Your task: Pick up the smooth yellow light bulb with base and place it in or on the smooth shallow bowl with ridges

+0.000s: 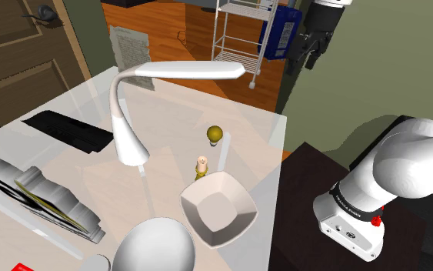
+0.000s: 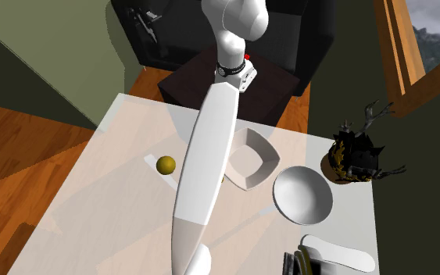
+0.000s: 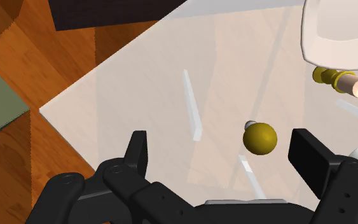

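The gripper (image 3: 220,137) hangs high over the table (image 1: 68,165) with its fingers (image 3: 138,147) spread wide and nothing between them. In the shoulder view it shows up above the table's far corner on the stand's side (image 1: 312,45).

The bulb (image 1: 215,135) is yellow, with a small grey base. It rests on the table toward that same far corner, apart from everything else. In the wrist view it lies far below the gripper, nearer one finger than the other and touched by neither (image 3: 260,137). In the second exterior view it sits toward the table's left edge (image 2: 166,165).

The square bowl (image 1: 218,208) is white and stands along the table edge next to the stand, well apart from the bulb. A small bottle (image 1: 201,165) lies between the two, just beside the square bowl's rim. A round bowl (image 1: 154,248) sits farther along, near the square bowl.

A white lamp (image 1: 130,135) stands near the middle of the table. A grey, curved ornament stands by the edge opposite the stand.
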Controlling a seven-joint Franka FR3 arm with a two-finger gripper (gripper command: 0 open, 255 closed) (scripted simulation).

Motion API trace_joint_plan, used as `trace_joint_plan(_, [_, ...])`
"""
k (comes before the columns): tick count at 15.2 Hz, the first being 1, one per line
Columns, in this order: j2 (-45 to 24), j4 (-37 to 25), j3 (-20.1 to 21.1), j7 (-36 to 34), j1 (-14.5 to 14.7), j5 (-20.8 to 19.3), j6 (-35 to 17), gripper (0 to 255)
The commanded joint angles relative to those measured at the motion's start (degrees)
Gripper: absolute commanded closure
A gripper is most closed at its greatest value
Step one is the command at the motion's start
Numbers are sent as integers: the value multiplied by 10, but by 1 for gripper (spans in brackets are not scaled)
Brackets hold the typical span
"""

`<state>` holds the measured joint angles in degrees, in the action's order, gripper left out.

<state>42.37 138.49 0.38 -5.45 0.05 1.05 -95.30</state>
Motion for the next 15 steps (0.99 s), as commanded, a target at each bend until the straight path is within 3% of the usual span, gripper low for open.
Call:
trace_joint_plan(1, [0,0,0,0,0,0,0,0])
trace_joint_plan(8, [-95,42,29,-38,12,28,-133,0])
trace_joint_plan(15, [-226,44,56,-72,24,49,-263,0])
